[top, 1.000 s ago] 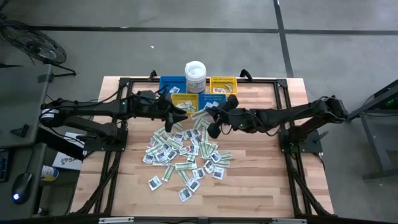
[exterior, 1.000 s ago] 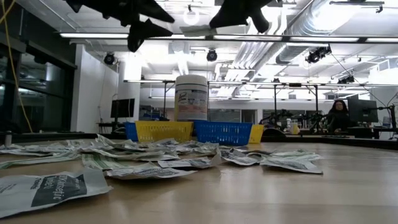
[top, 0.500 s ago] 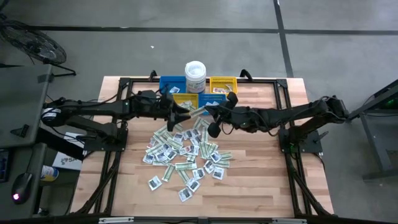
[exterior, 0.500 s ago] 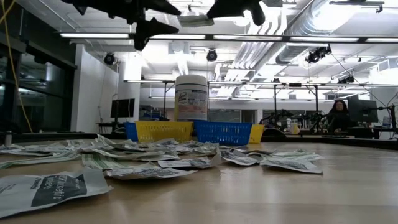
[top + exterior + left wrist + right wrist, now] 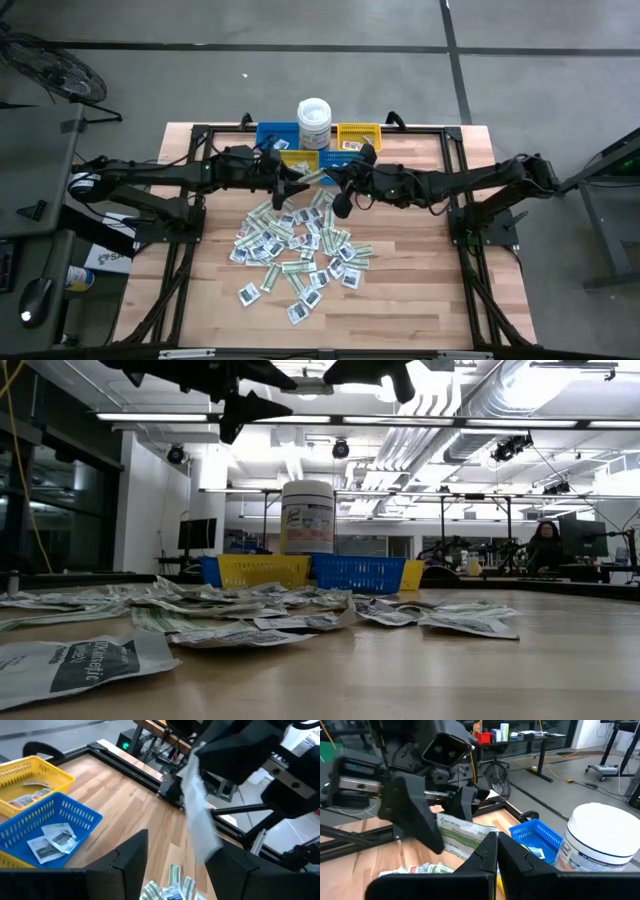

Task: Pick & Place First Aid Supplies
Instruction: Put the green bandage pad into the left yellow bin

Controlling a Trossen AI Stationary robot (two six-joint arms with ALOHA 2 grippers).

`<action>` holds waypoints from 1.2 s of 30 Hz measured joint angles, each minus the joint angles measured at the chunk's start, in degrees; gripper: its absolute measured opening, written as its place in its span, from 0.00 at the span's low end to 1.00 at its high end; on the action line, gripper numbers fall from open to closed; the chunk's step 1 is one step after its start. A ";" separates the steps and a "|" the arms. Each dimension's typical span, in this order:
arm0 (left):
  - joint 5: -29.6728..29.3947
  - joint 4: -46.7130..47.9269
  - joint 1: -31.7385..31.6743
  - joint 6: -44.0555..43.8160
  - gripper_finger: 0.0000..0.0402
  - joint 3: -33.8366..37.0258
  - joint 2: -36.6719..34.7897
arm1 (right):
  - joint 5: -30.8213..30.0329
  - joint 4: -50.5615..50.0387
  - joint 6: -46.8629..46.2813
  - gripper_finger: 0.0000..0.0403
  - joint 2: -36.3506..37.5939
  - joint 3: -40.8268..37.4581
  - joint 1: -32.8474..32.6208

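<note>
Green-and-white packet (image 5: 462, 836) pinched in shut right pincer (image 5: 496, 851), between spread left pincer (image 5: 172, 851) fingers.

Grey floor (image 5: 300, 30), ceiling strip lights (image 5: 400, 422), distant desks (image 5: 560, 575).

A wooden table (image 5: 420, 290) carries scattered packets (image 5: 295, 245), bins (image 5: 340, 150), a tub (image 5: 314, 122).

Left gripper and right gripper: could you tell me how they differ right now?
The left gripper is open and grips nothing; the right gripper is shut on a green-and-white packet. The left gripper's fingers flank that packet, the right gripper's pinch it. Both hang above the table, facing each other, near the bins.
</note>
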State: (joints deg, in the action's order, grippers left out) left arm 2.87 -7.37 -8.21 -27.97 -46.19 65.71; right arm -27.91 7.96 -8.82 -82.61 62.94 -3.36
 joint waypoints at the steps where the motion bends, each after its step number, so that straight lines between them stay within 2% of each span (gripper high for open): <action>1: -0.11 0.01 0.00 -0.01 0.43 0.00 0.00 | -0.01 0.00 0.01 0.00 0.00 0.00 0.00; 16: 0.42 -0.20 -0.02 0.50 0.02 0.00 0.00 | 0.45 -2.79 -0.10 0.00 0.00 0.00 0.00; 25: 0.64 -0.08 -0.02 0.48 0.01 0.00 0.00 | -0.44 -2.53 -0.17 0.03 0.00 0.00 -0.02; 30: 0.53 1.17 -0.02 0.48 0.00 0.00 -0.02 | -0.15 -2.16 -3.13 0.16 1.08 0.00 0.35; 36: -3.70 7.17 -1.07 0.47 0.00 0.00 -0.02 | -1.35 -4.71 -7.14 0.35 5.56 0.00 2.00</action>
State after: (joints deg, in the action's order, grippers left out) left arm -0.83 -0.20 -9.28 -27.49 -46.19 65.69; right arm -29.26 3.25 -15.96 -77.05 62.94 -1.36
